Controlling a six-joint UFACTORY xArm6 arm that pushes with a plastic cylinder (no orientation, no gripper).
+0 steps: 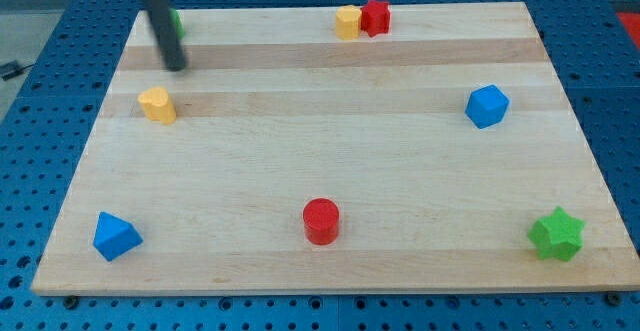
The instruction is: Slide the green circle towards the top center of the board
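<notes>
One sliver of green is all that shows of the green circle (176, 19), tucked behind the rod at the board's (330, 171) top-left corner. My tip (177, 68) sits just below it, toward the view's bottom; whether they touch, I cannot tell. No jaws here, only a bare rod. To the circle's right along the top edge wait the yellow block (347, 21) and the red block (376, 16), touching each other near top centre. Below the circle stands a yellow block (157, 103). By my reckoning, the tip should swing round to the circle's left side, then push steadily rightward, stopping short of that pair.
</notes>
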